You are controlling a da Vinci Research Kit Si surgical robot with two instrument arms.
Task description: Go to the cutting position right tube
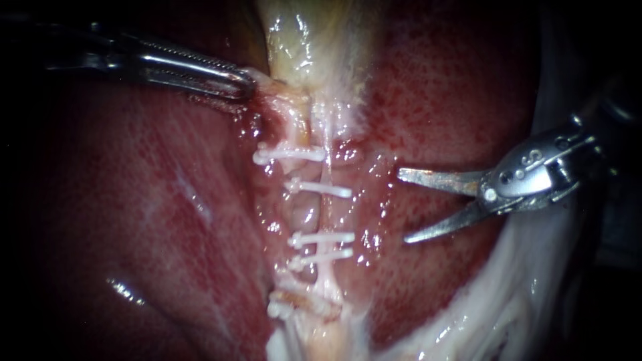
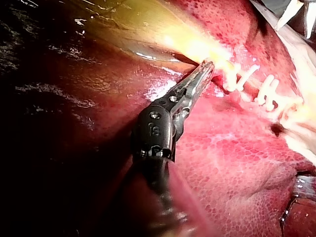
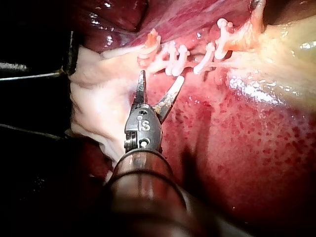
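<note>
In the endoscope view the right tube (image 1: 328, 214) stands near the middle of the frame as a thin pale strand. Its long axis runs from the top of the frame to the bottom, and white clips (image 1: 321, 238) cross it above and below a bare stretch. The right instrument's claw (image 1: 403, 206) enters from the right edge and is released, its two blades spread wide with nothing between them. Their tips point toward frame left, at that bare stretch but apart from it, over the liver (image 1: 441, 87). So the tube lies left of the claw and square across its line of reach, and this instrument looks the nearer one to the cutting gap. The left instrument's claw (image 1: 244, 85), in the upper left, is clenched on the pale edge of the gallbladder (image 1: 307, 40), above the clips. In the left wrist view that claw lies closed with its tip in the yellow-white tissue, the clips just beyond it and the other instrument's open tips far ahead. In the right wrist view the open claw points at the row of clips, near them but not touching. The tube runs crosswise ahead of the blades, though which strand is which is hard to tell there.
</note>
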